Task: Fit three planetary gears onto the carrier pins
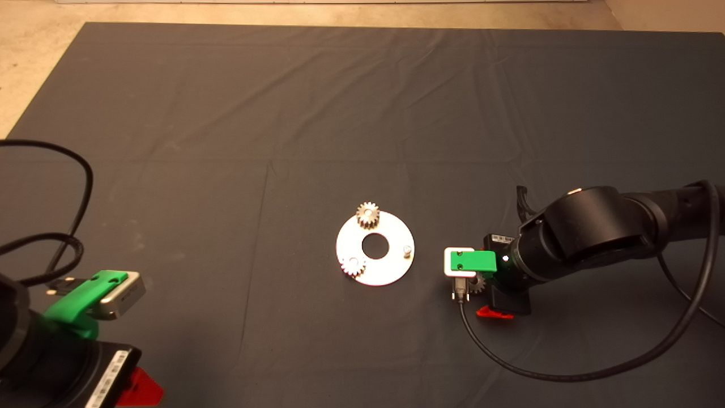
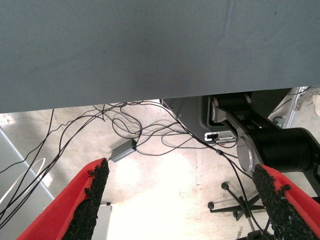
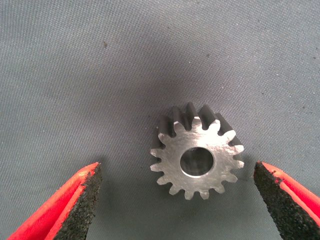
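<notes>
A pale metal disc (image 1: 391, 266) lies mid-mat with a large centre hole. Two planetary gears sit on carrier pins: one at the disc's far edge (image 1: 368, 215), one at its near left edge (image 1: 352, 265). A third carrier pin (image 1: 406, 249) stands bare on the disc's right side. The third planetary gear (image 3: 196, 157) lies flat on the mat right of the disc, partly hidden under the right arm's camera mount in the head view (image 1: 478, 283). My right gripper (image 3: 176, 172) hangs over it, open, a finger on each side and neither touching. My left gripper (image 2: 180, 175) waits open at the lower left.
A black cable (image 1: 566, 371) loops from the right wrist across the near right of the mat. The left arm's cables (image 1: 73, 198) curl at the left edge. Beyond the mat's edge the left wrist view shows floor, cables and a chair base (image 2: 240, 205).
</notes>
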Motion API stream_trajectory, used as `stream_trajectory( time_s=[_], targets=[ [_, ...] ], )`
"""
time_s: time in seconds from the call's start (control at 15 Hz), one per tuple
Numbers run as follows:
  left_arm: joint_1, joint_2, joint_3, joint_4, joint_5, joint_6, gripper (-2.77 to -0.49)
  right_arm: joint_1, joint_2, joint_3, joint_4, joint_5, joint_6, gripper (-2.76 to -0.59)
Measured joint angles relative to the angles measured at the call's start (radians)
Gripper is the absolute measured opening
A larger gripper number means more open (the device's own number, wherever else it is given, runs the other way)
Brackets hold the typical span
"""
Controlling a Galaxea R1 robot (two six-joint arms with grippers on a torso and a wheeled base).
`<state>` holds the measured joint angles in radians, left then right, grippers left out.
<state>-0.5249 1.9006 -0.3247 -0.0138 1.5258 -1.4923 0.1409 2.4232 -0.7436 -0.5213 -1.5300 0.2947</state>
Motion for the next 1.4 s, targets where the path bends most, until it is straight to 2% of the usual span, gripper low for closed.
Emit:
stream_trajectory(
  time_s=[0.07, 0.2, 0.27, 0.6, 0.73, 1.07, 1.2, 1.4],
  targets=[
    [0.000, 0.000, 0.000, 0.000, 0.000, 0.000, -1.22, 0.000, 0.000, 0.000, 0.000, 0.000, 0.000, -1.22],
    [0.000, 0.000, 0.000, -0.001, 0.000, 0.000, -1.22, 0.000, 0.000, 0.000, 0.000, 0.000, -0.001, -1.27],
    [0.000, 0.000, 0.000, -0.001, 0.000, 0.000, -1.22, 0.000, 0.000, 0.000, 0.000, 0.000, -0.002, -1.39],
    [0.000, 0.000, 0.000, -0.001, 0.000, 0.000, -1.22, 0.000, 0.000, 0.000, -0.001, 0.000, -0.002, -1.41],
    [0.000, 0.000, 0.000, -0.001, 0.000, 0.000, -1.22, 0.000, 0.000, 0.000, -0.002, 0.000, -0.002, -1.54],
    [0.000, 0.000, 0.000, -0.001, 0.000, 0.000, -1.22, 0.000, 0.001, 0.000, -0.010, 0.000, -0.002, -1.55],
    [0.000, 0.000, 0.000, -0.001, 0.000, 0.000, -1.22, 0.000, 0.001, 0.000, -0.014, 0.000, -0.002, -1.66],
    [0.000, 0.000, 0.000, -0.001, 0.000, 0.000, -1.22, -0.003, 0.005, 0.000, -0.022, 0.001, -0.001, -1.68]
  ],
)
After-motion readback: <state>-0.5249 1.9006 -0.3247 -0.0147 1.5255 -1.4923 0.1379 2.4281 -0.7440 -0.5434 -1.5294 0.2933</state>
